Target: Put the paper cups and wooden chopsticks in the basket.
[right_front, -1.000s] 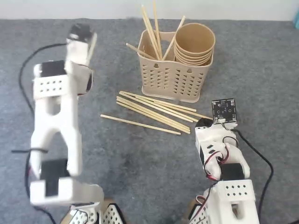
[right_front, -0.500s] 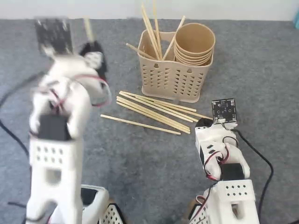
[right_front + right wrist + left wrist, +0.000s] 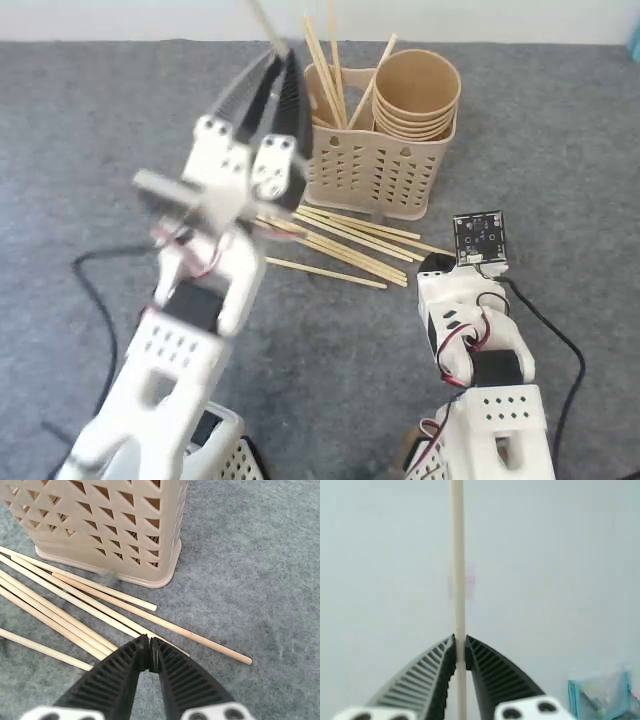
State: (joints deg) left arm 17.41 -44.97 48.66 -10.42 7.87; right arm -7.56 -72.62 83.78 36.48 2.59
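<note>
1. My left gripper (image 3: 460, 641) is clenched on one wooden chopstick (image 3: 456, 555); it is pinched right at the fingertips, and the shaft runs straight out past them.
2. In the high view the left gripper (image 3: 281, 58) is raised off the table at 9 o'clock of the basket (image 3: 370, 175), with its tips just beside the rim; the held stick (image 3: 260, 20) pokes out toward 12 o'clock and looks blurred.
3. My right gripper (image 3: 149, 644) has its jaws pressed together with nothing between them; the tips sit low over the grey mat (image 3: 240, 555), right at the loose chopsticks (image 3: 75, 605).
4. The right arm (image 3: 470, 330) sits at 5 o'clock of the basket, apart from it.
5. The basket is at 12 o'clock on the table; the paper cups (image 3: 415, 90) are stacked in its 3 o'clock compartment; the standing chopsticks (image 3: 325, 70) lean tilted in the 9 o'clock compartment.
6. The loose chopsticks (image 3: 345, 240) lie flat on the mat at 6 o'clock of the basket, mostly side by side and fanned; the nearest ones almost touch the basket's foot (image 3: 125, 575); one lies slightly apart on the 6 o'clock side of the bundle.
</note>
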